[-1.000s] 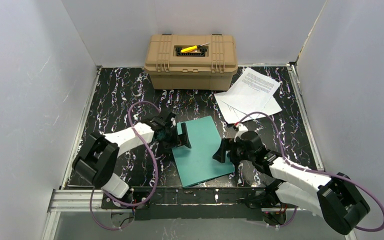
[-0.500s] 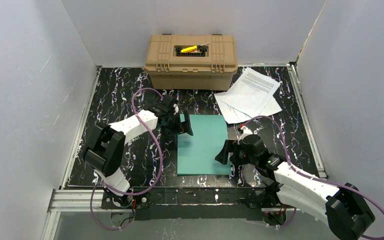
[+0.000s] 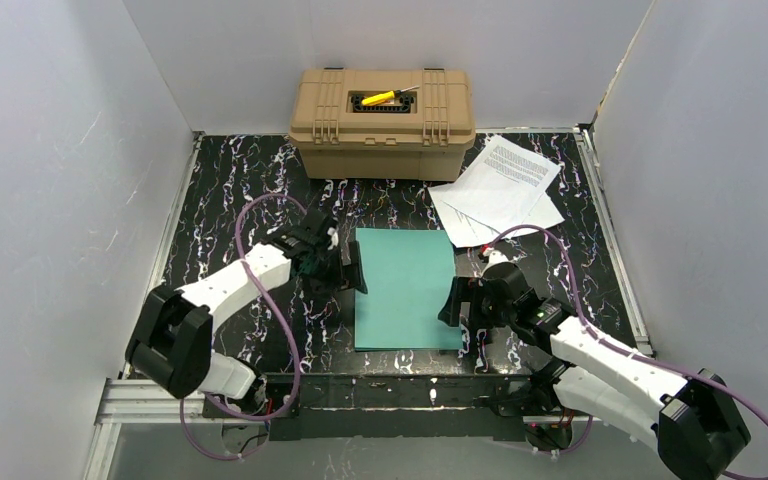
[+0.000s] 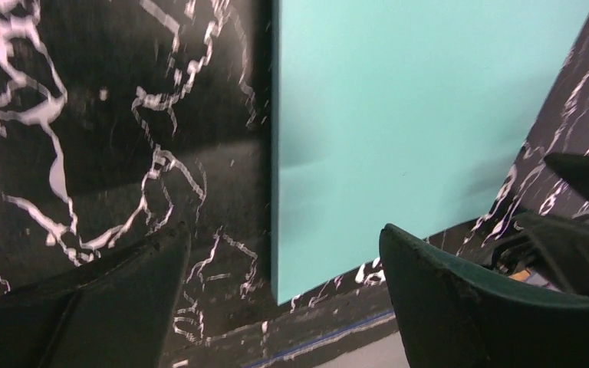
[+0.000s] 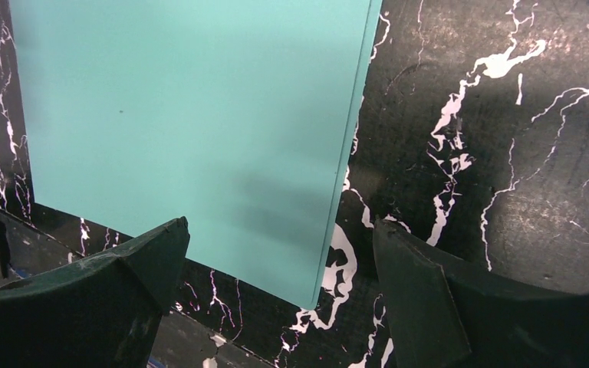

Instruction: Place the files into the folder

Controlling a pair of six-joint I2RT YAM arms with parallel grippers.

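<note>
On the black marbled table [image 3: 222,205] a flat teal folder [image 3: 405,288] lies between the left gripper [image 3: 351,268] and right gripper [image 3: 456,301], both released and empty; white printed paper sheets [image 3: 503,187] lie far right.

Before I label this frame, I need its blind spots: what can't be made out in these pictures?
Files: top view, print too small to read; sheet count hidden by overlap; outside both wrist views.
Folder: closed, its cover hides the inside; wrist views crop it.
Yellow tool on the tan case: top view, too small to identify.
</note>
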